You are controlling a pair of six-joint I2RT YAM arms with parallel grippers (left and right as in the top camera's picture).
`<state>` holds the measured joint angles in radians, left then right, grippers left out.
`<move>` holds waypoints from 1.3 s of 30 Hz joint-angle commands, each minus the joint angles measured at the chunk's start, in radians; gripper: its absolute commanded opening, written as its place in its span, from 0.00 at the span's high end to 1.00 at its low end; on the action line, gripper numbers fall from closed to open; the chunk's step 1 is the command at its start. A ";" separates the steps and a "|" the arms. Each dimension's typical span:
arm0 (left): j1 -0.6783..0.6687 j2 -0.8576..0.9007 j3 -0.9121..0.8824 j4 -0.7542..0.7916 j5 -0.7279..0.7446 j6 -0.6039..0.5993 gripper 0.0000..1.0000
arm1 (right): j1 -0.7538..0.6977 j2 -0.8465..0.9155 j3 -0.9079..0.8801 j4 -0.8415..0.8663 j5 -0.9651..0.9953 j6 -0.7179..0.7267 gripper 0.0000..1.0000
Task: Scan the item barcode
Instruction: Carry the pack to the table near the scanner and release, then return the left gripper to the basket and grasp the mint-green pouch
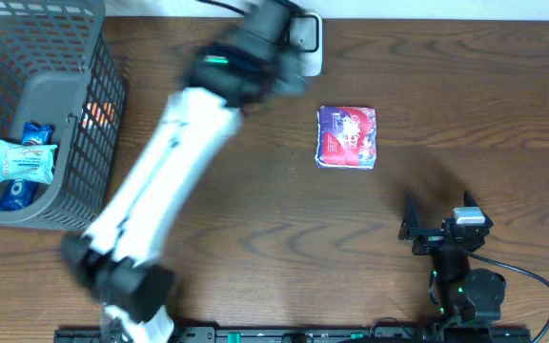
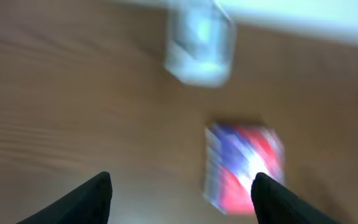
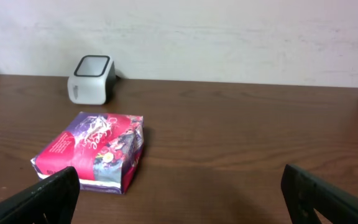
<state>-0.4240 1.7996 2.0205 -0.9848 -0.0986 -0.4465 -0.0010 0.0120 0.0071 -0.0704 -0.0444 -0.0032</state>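
The item, a purple and red packet (image 1: 347,137), lies flat on the bare wooden table (image 1: 255,210) near its middle, free of both pincers and a little in front of the white-grey scanner (image 1: 311,50) that stands at the far edge. The left gripper (image 2: 182,199) hangs above the table close to the scanner; its two dark fingers (image 2: 98,202) stand well apart with nothing between them, and its own blurred view shows the packet (image 2: 244,168) lying on the wood below, towards the right-hand finger. The right gripper (image 3: 179,186) sits low near the front edge, jaws spread wide and empty, facing the packet (image 3: 92,151) and the scanner (image 3: 92,79) behind it. At the far left a grey mesh basket (image 1: 74,57) holds a pale teal packet (image 1: 25,160) lying over a blue packet (image 1: 12,195); something orange (image 1: 103,112) shows through its wall.
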 commanded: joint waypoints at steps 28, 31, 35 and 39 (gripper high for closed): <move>0.909 0.388 -0.001 -0.130 -0.229 -0.274 0.22 | -0.007 -0.005 -0.002 -0.004 0.005 0.017 0.01; 0.925 0.445 -0.001 -0.139 -0.228 -0.275 0.27 | -0.007 -0.005 -0.002 -0.004 0.005 0.017 0.01; 0.935 0.495 -0.001 -0.132 -0.229 -0.280 0.27 | -0.007 -0.005 -0.002 -0.004 0.005 0.018 0.01; 0.945 0.525 -0.003 -0.133 -0.229 -0.316 0.27 | -0.007 -0.005 -0.002 -0.004 0.005 0.017 0.01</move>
<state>0.5129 2.3070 2.0270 -1.1168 -0.3164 -0.7216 -0.0010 0.0120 0.0071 -0.0704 -0.0444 -0.0032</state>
